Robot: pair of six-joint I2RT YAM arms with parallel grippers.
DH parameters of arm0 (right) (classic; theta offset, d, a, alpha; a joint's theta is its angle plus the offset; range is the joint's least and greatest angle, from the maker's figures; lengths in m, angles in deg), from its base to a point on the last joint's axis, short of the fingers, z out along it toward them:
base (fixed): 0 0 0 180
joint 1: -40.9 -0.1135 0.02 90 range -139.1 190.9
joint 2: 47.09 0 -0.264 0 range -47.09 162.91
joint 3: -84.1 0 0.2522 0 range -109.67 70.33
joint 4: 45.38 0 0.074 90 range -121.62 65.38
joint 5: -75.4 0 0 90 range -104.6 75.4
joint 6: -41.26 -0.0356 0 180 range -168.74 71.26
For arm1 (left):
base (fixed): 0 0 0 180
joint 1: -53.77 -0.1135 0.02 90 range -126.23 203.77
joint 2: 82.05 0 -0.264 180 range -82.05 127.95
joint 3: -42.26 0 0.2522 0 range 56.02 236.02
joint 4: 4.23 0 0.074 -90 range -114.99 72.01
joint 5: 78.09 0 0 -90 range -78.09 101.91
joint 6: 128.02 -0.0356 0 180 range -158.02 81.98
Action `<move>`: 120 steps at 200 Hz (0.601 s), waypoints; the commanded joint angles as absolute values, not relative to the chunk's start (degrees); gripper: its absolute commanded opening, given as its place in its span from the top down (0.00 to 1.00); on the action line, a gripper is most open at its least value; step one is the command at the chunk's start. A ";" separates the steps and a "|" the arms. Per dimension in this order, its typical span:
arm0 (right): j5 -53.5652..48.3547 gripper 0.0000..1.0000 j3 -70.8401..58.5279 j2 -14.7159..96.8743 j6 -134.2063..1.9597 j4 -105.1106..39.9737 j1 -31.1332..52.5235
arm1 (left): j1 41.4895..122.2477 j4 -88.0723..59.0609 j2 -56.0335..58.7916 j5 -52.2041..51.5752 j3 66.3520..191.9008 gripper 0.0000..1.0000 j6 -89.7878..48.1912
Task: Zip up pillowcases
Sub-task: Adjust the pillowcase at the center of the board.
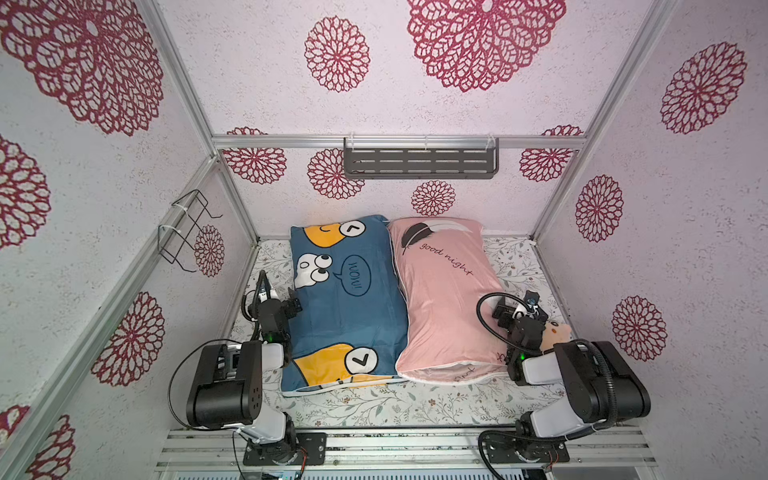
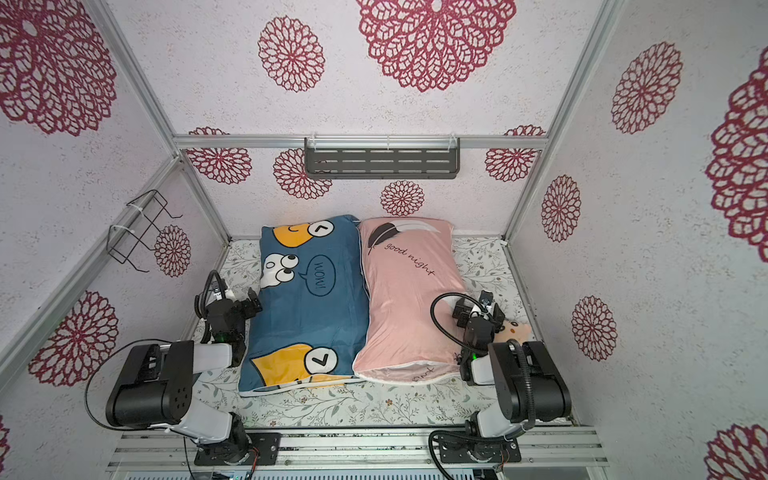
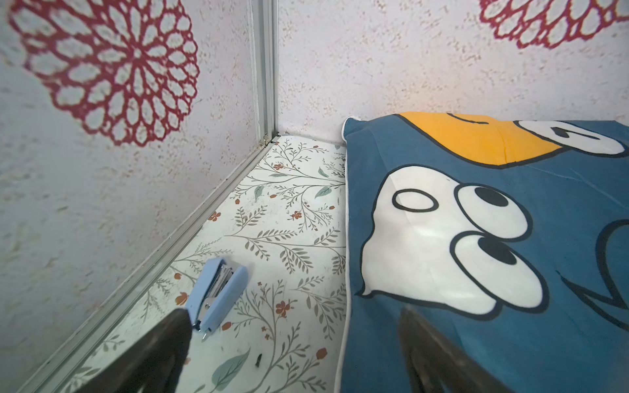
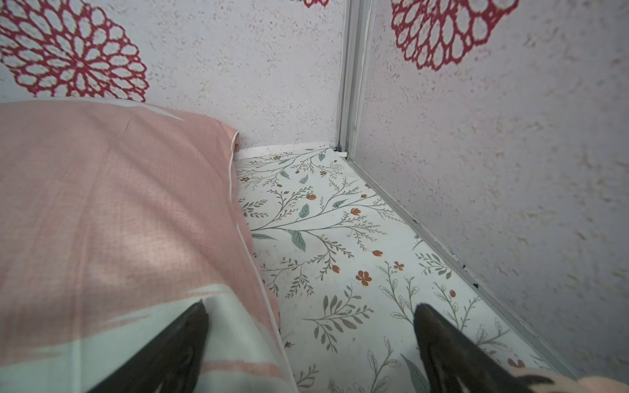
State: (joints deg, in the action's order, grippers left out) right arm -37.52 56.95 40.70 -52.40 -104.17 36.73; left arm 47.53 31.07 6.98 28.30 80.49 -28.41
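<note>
The cartoon pillowcase [image 1: 349, 316] lies left of the feather pillowcase [image 1: 444, 307], touching — stapler [image 3: 218, 294] farther left, doll [image 1: 557, 332] right.

blue pillowcase [image 1: 349, 316]: matt cloth, soft, lightly creased
pink pillowcase [image 1: 444, 307]: matt cloth, fine visible weave, white piped edge
table [image 1: 415, 405]: smooth floral-printed covering, faint sheen
walls [image 1: 257, 83]: rough, grainy, matt
frame [image 1: 291, 142]: bare silvery metal, satin
shelf [image 1: 419, 164]: dark matt metal
stapler [image 3: 218, 294]: smooth pale-blue plastic, shiny metal inside
plush doll [image 1: 557, 332]: fuzzy fabric

Lab test cell dressed as a bedroom: silver aluminium-extrusion frame [image 1: 291, 142], white textured wall panels with red flower print [image 1: 257, 83], leaf-print tabletop [image 1: 415, 405], slotted metal mounting rail [image 1: 415, 446].
</note>
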 commanded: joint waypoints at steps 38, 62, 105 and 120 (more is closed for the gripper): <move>-38.69 0.03 56.19 41.07 -51.72 -101.38 37.12 | 47.62 32.84 6.90 28.44 79.92 0.02 -29.48; -38.65 0.03 56.20 41.07 -51.81 -101.37 37.12 | 47.62 32.81 6.90 28.44 79.90 0.02 -29.49; -38.62 0.01 56.13 41.07 -51.77 -101.40 37.13 | 47.62 32.73 6.98 28.44 80.06 0.02 -29.48; -38.60 0.01 56.14 41.07 -51.81 -101.40 37.13 | 47.62 32.55 6.98 28.44 80.11 0.02 -29.49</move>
